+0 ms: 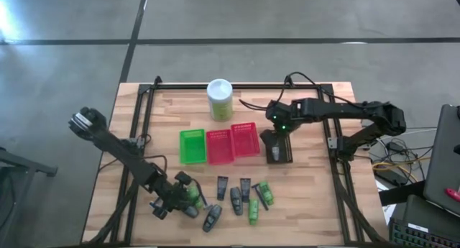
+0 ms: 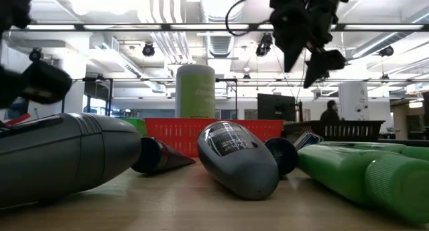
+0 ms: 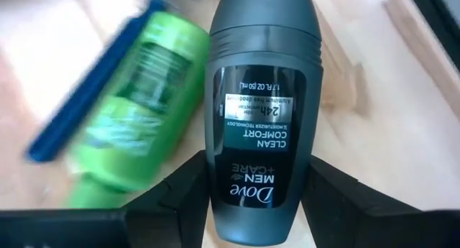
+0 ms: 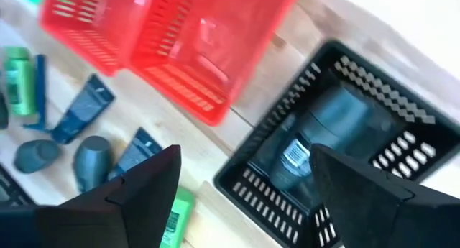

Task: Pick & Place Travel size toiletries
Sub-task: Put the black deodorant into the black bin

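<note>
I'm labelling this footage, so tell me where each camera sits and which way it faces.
High: overhead, looking down; both arms, baskets, toiletries.
Low: table height, facing the room; right gripper hangs above.
Left wrist: left gripper fingers around a dark grey bottle.
Right wrist: open fingers above the black basket.
Shared: the red basket in high, low, right wrist.

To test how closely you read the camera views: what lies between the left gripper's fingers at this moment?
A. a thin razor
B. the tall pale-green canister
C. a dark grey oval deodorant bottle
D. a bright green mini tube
C: in the left wrist view the dark grey deodorant bottle lies between the left gripper's two dark fingers, while a green tube lies beside it on the table, outside them.
</note>
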Robot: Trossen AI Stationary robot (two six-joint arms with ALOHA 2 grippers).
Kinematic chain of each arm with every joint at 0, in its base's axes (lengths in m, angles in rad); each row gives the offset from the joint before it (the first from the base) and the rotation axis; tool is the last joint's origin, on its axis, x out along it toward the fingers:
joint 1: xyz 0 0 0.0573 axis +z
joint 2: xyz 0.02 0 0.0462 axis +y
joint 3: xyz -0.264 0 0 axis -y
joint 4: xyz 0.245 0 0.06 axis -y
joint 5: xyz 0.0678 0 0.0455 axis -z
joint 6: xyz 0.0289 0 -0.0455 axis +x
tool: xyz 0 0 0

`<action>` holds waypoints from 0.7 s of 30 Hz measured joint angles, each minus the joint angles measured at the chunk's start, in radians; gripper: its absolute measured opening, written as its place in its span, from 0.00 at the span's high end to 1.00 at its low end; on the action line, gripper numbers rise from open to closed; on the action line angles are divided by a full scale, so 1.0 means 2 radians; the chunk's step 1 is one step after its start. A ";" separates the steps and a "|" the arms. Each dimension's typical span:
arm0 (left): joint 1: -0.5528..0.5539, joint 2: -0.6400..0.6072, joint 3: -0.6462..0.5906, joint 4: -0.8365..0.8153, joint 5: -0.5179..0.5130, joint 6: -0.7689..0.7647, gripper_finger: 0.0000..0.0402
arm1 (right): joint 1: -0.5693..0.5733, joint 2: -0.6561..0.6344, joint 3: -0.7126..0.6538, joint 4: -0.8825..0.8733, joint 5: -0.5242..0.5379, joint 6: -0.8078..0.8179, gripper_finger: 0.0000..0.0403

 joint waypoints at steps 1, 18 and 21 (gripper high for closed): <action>0.000 -0.009 0.001 -0.010 -0.003 -0.007 0.54 | 0.000 0.000 0.007 0.000 0.000 -0.009 0.22; 0.040 -0.184 0.026 -0.190 -0.287 -0.223 0.54 | 0.000 -0.001 0.059 0.121 -0.060 0.085 0.13; 0.075 -0.201 0.029 -0.191 -0.331 -0.231 0.54 | 0.000 0.001 0.055 0.158 -0.073 0.102 0.15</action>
